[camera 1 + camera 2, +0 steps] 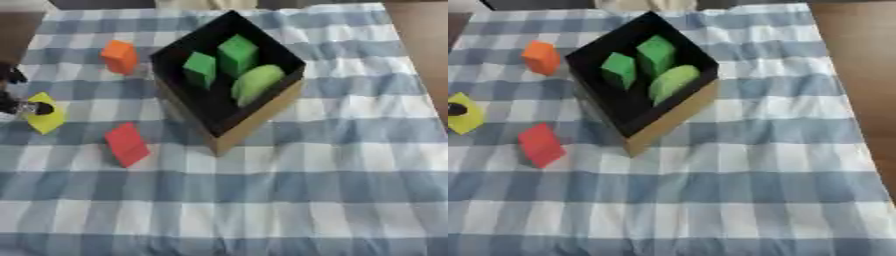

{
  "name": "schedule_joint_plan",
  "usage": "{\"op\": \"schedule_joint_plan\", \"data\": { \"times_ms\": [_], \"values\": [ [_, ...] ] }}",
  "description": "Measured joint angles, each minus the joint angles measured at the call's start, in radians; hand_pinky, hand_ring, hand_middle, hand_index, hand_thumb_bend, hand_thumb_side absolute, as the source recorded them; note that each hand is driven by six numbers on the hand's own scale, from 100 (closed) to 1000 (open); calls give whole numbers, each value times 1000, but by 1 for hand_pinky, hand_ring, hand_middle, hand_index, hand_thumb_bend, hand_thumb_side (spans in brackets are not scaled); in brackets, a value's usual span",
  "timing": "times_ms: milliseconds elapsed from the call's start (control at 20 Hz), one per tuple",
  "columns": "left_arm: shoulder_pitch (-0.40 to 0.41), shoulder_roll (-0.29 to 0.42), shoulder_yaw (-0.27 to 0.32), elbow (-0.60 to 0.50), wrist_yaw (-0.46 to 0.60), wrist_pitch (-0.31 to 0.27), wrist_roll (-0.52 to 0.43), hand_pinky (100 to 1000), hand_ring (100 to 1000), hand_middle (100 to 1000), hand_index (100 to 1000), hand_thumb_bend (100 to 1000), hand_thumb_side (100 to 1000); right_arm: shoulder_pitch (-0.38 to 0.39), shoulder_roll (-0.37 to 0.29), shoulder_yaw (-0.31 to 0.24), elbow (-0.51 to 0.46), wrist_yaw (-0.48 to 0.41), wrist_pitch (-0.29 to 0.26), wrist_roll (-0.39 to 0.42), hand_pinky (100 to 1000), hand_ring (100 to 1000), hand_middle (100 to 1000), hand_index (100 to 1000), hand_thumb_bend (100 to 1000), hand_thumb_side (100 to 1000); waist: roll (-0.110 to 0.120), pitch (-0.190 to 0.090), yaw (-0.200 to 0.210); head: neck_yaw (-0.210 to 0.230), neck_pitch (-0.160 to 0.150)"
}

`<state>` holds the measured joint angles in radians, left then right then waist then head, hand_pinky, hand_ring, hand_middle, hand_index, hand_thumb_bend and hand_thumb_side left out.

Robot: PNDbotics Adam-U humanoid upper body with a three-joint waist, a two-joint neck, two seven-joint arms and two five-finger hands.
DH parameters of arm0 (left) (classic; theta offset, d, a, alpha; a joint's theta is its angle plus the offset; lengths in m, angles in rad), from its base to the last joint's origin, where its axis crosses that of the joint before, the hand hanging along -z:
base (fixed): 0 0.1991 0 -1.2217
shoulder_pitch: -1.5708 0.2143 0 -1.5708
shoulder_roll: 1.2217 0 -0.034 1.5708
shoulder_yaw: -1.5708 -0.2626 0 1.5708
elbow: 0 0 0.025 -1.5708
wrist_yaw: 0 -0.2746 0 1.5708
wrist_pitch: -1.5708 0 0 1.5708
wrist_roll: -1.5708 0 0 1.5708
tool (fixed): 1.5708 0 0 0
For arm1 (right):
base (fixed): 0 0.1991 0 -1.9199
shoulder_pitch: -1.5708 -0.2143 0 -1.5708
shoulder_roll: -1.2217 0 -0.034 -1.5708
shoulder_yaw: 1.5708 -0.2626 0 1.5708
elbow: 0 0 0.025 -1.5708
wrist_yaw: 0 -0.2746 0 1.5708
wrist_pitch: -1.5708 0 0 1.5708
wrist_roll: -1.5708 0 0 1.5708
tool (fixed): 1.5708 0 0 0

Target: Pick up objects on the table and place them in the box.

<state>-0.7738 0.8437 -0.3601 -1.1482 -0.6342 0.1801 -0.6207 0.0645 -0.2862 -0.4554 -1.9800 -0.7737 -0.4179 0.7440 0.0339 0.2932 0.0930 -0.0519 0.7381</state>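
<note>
Even, soft daylight; whole scene blurred; box (229,80) interior dark; faint shadows, no glare.

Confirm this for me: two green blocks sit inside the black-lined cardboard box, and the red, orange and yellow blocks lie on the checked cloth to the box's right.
One slip: the red block, orange block and yellow block lie to the left of the black-lined cardboard box, as the left eye view shows. The two green blocks are indeed inside it.
</note>
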Motion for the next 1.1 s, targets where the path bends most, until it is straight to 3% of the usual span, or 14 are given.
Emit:
{"op": "schedule_joint_plan", "data": {
  "times_ms": [200, 350, 550, 750, 950, 1100],
  "values": [
    [-13, -23, -5, 32, 8, 1, -6, 948, 879, 768, 858, 658, 571, -3, 2, 0, 0, 12, 2, 2, 993, 1000, 420, 995, 100, 524, 1, 0, -3, 3, 0],
    [-18, -33, -6, 43, 14, -1, -12, 939, 874, 761, 850, 643, 436, -3, 6, -1, 0, 19, 4, 4, 994, 1000, 419, 995, 100, 524, 1, 0, -5, 6, 0],
    [-19, -37, -6, 57, 5, 1, -21, 927, 867, 752, 842, 610, 392, -4, 10, -6, 0, 26, 4, 4, 996, 1000, 417, 995, 100, 524, 4, 0, -6, 9, 1],
    [-25, -49, -6, 82, -9, 7, -24, 908, 845, 722, 818, 552, 405, -4, 11, -6, 0, 30, 4, 4, 998, 1000, 414, 997, 100, 523, 4, 0, -7, 12, 1],
    [-32, -64, -5, 101, -13, 17, -17, 909, 848, 733, 832, 569, 472, -6, 18, -6, 0, 35, 7, 7, 999, 1000, 413, 997, 100, 523, 4, 0, -8, 16, 6],
    [-38, -76, -5, 112, -13, 23, -10, 905, 842, 717, 818, 555, 460, -8, 19, -7, 0, 40, 9, 9, 1000, 1000, 411, 997, 100, 523, 4, 0, -11, 16, 8]
  ]
}}
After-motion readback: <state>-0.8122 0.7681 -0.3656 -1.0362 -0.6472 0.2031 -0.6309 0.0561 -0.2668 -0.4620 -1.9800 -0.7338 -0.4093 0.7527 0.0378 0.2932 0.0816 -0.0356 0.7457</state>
